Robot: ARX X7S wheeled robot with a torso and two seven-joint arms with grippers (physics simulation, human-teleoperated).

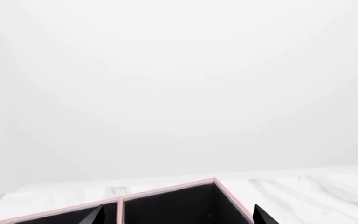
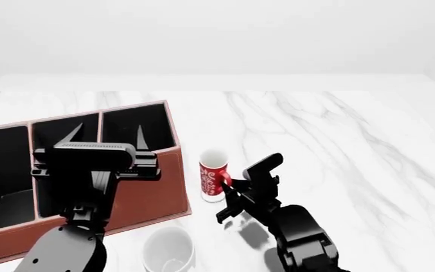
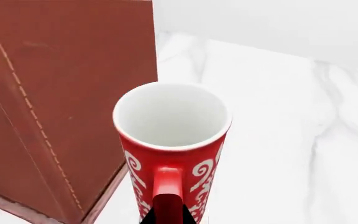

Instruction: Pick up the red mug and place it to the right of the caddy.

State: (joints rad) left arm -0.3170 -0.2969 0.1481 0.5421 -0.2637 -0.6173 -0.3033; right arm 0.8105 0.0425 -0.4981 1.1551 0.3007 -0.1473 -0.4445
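Note:
The red mug (image 2: pixel 213 174) with white markings stands upright just right of the reddish-brown caddy (image 2: pixel 151 190), a small gap from its end wall. My right gripper (image 2: pixel 226 188) is shut on the mug's red handle. In the right wrist view the mug (image 3: pixel 171 140) shows its white inside, my gripper (image 3: pixel 168 213) pinches the handle, and the caddy wall (image 3: pixel 73 93) is beside it. I cannot tell whether the mug touches the table. My left gripper (image 2: pixel 106 136) is open and empty above the caddy's black-lined compartments; in the left wrist view the gripper (image 1: pixel 179 217) hangs over the caddy rim (image 1: pixel 166 189).
A plain white mug (image 2: pixel 168 250) stands on the marble table (image 2: pixel 338 141) in front of the caddy's right corner, close to my left forearm. A white wall runs behind the table's far edge.

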